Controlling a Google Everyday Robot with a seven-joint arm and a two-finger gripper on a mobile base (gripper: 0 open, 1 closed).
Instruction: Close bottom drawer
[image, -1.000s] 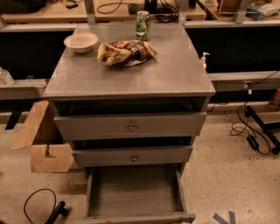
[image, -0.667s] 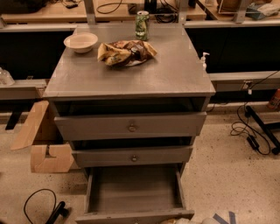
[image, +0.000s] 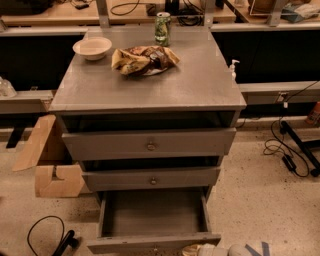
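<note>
at the left a torn cardboard box lies on the speckled floor, with a black cable looped in front of it. on the smooth grey cabinet top sit a pale round bowl, a crinkled snack bag and a green can. the bottom drawer, lowest of three, stands pulled far out and empty. it is a stiff grey wooden box, likely light and easy to slide. its flat front is the best place to push, since the knob hardly shows. the gripper sits at the bottom edge, just by the right end of the drawer's front. i cannot tell whether it is open or holding anything.
</note>
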